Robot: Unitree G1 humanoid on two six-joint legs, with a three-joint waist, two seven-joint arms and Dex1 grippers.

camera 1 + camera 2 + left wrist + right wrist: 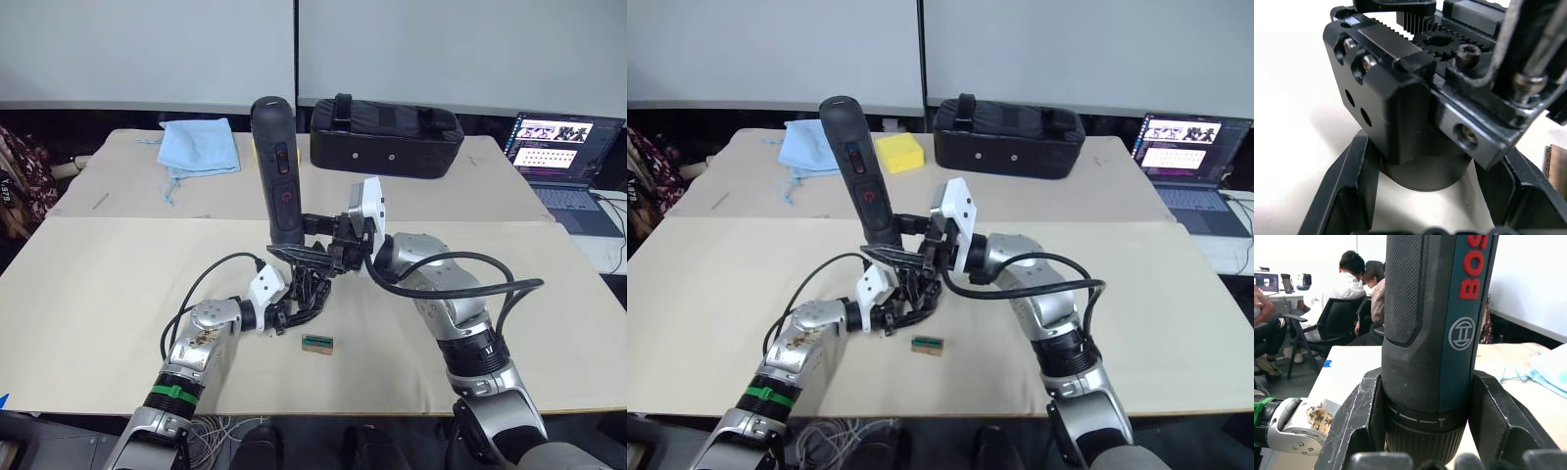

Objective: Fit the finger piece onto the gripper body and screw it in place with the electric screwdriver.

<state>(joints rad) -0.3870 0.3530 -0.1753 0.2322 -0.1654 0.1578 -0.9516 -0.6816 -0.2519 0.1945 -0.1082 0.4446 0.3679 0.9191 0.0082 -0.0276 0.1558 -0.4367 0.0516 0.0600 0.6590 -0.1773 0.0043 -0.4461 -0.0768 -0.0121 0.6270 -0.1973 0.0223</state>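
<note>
Left pincer [285,315]: fingers clamped on the gripper body [312,279], which stands on the table [98,284] near its centre.
Right pincer [312,238]: fingers closed around the lower barrel of the electric screwdriver [276,171].
Electric screwdriver: upright, leaning slightly, tip down on the gripper body's top.
Small block [317,343]: on the table at 5 o'clock of the gripper body.
Black bag [386,136]: far at 1 o'clock.
</note>
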